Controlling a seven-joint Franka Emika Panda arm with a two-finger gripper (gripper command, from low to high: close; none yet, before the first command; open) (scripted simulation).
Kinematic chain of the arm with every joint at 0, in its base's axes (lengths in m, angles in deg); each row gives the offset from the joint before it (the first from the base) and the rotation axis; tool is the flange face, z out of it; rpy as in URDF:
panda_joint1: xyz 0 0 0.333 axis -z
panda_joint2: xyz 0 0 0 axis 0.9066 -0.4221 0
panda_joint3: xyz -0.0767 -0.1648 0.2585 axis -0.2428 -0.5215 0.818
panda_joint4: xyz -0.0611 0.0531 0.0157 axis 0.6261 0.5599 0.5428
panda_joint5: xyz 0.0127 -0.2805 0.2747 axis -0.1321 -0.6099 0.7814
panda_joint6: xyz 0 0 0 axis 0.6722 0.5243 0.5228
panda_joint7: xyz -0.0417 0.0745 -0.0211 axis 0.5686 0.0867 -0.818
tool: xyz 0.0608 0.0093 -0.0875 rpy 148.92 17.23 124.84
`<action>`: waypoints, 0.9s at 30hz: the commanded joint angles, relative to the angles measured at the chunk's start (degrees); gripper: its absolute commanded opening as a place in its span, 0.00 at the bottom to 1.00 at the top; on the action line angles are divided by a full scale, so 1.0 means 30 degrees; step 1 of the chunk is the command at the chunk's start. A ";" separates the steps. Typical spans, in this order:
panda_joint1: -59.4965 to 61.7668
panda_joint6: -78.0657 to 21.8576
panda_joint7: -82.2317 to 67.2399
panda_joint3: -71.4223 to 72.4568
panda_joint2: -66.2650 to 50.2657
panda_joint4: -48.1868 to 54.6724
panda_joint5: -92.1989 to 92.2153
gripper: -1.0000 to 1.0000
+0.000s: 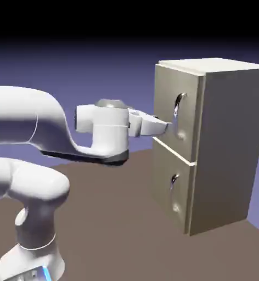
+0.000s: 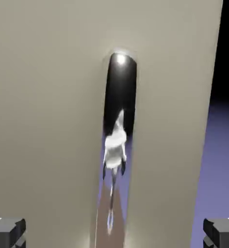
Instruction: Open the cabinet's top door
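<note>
Beige cabinet (image 1: 225,148) upright on table; top door (image 1: 178,112) apparently shut; curved silver handle (image 2: 119,126) vertical.

The white arm (image 1: 38,126) reaches level from the frame's left toward centre-right — its gripper (image 1: 163,126) points right, grey fingertips (image 2: 7,231) spread wide apart, holding nothing.

Handle (image 2: 119,126) on door (image 2: 48,121), seemingly untouched.

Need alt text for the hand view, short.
A long, shiny silver handle runs up the middle of the beige top door, which fills most of the picture. The two grey fingertips of the open gripper sit far apart at the bottom corners, touching nothing. Blue-violet backdrop shows past the door's right edge.
</note>
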 commanded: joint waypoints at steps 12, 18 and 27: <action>-0.4445 -0.1505 0.4158 -0.3287 -0.1461 0.2574 -0.5243 0.00; -0.2012 -0.4704 0.3164 0.0124 -0.1165 -0.0050 -0.1338 0.00; -0.1055 -1.1011 0.1876 0.5890 -0.0421 -0.2955 0.6095 0.00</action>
